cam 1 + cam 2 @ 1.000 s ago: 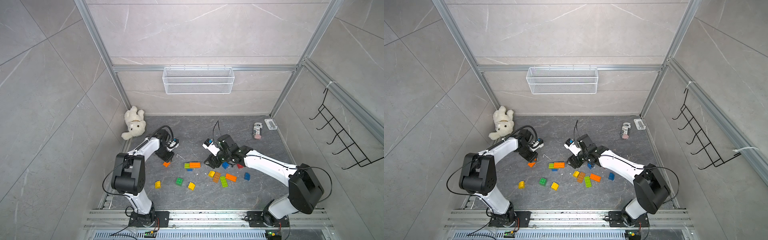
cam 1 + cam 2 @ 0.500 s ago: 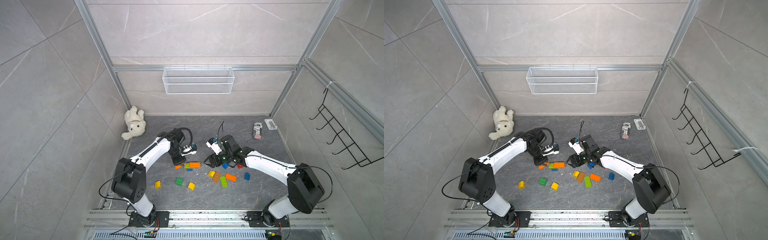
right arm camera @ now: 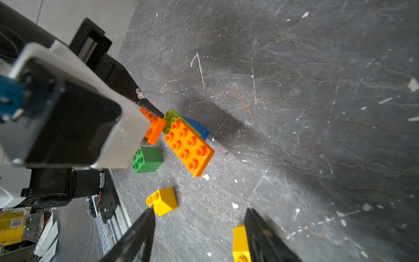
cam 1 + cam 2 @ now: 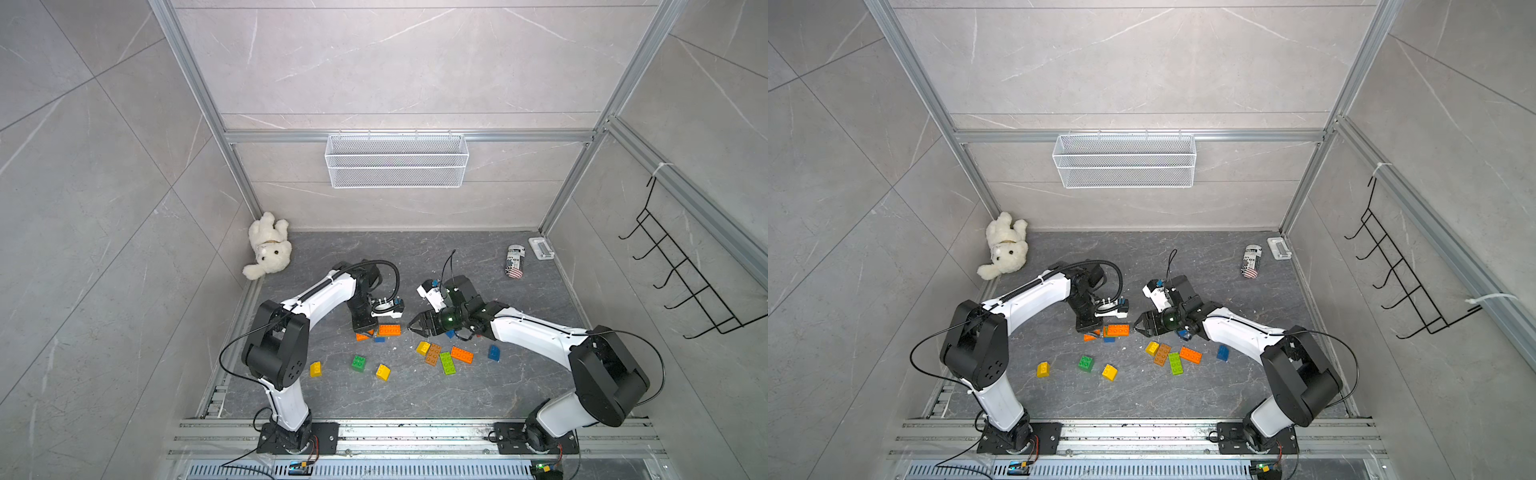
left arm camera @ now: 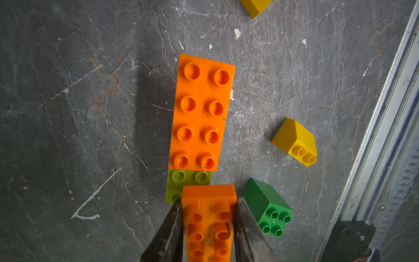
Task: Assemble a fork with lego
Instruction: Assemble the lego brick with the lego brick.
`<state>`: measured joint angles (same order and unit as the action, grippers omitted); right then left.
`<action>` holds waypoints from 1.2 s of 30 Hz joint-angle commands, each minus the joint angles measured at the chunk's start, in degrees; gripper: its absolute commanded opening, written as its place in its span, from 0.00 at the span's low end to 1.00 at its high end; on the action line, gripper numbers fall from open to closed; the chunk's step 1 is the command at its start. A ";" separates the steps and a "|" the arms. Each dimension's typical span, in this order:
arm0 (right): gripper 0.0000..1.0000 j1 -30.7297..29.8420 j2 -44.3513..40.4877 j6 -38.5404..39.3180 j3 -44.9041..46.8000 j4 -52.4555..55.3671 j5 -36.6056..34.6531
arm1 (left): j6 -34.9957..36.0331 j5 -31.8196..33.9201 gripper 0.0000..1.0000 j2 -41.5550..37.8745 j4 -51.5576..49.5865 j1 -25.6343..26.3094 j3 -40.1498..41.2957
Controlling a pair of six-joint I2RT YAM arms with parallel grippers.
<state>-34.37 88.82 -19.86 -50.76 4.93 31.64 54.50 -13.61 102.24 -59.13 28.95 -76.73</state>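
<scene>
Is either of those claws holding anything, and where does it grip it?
The left gripper pinches an orange brick by its two long sides; the right gripper is open and empty.

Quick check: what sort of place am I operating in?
Probably a robot test cell with tiled walls: aluminium frame posts, left arm and right arm bolted to a rail, wire basket on the back wall.

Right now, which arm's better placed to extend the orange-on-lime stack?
Left, probably. The left claw is shut on a small orange studded plastic brick, right at the lime brick under the long orange eight-stud brick. The right claw is open, empty, farther off.
</scene>
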 commanded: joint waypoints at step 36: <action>0.62 0.85 14.39 -29.17 6.20 -34.04 12.83 | 7.32 -1.50 0.23 4.18 -2.42 0.30 -3.52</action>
<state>-33.34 101.34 -44.80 -45.21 -23.75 43.13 60.07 -12.84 106.10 -60.23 28.95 -80.60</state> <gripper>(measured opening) 0.623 0.340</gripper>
